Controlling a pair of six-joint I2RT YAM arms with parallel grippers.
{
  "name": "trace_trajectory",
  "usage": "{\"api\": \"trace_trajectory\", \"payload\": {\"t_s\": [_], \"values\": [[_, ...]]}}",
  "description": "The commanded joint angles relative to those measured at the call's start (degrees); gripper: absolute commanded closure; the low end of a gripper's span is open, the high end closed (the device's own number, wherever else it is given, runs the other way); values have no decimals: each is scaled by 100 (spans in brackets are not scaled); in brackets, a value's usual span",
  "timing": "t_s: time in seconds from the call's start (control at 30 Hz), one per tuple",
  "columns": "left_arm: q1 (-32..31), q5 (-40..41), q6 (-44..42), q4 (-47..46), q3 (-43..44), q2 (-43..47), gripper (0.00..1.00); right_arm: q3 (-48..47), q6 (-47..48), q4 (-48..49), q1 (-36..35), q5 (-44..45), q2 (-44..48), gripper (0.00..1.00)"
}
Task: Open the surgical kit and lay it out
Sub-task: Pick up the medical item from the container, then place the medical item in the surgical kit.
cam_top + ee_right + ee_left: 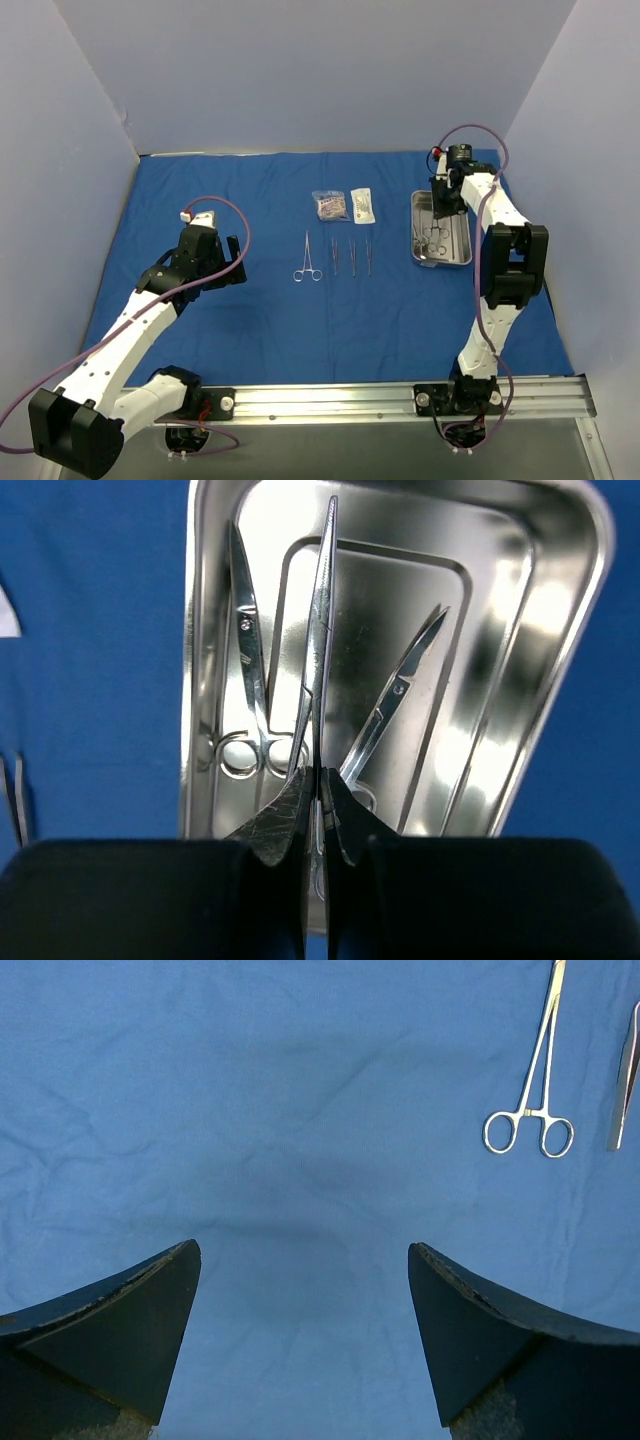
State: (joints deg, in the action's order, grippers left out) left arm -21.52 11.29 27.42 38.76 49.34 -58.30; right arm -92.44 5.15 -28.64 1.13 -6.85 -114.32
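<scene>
The royal-blue cloth wrap (250,200) lies spread flat over the table. On it, side by side, are ring-handled forceps (307,258) (535,1090) and three slim tweezers (352,256); a clear packet and a white one lie behind them. The steel tray (455,255) (560,630) sits at the right with two scissors (250,680) in it. My right gripper (437,212) (320,780) reaches into the tray, shut on a thin steel instrument (322,630) that stands on edge between its pads. My left gripper (237,262) (305,1250) hovers open over bare cloth, left of the forceps.
Pale walls close the table in at the back and both sides. A metal rail (400,400) with the arm bases runs along the near edge. One tweezer (625,1080) shows at the right edge of the left wrist view.
</scene>
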Motion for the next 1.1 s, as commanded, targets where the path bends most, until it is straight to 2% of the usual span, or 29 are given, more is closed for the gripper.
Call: {"api": "trace_trajectory", "payload": {"t_s": [0.0,0.1,0.3,0.37,0.57,0.8,1.07], "values": [[42,5,53,-123,269,47,6,-46,-434,-238,-338,8,568,100],[42,92,88,-97,357,21,6,-98,-1013,-194,-805,96,753,100],[60,303,141,43,489,-23,6,24,-2508,497,-2431,290,719,100],[78,426,158,131,550,-23,6,25,-2992,736,-3070,499,587,100],[95,593,290,316,621,56,6,-247,-3897,1062,-4188,850,-28,100],[104,638,378,404,568,153,6,-678,-4390,1264,-4761,993,-687,100],[113,647,378,422,524,188,6,-1170,-4698,1291,-5017,1177,-1232,100]]}}
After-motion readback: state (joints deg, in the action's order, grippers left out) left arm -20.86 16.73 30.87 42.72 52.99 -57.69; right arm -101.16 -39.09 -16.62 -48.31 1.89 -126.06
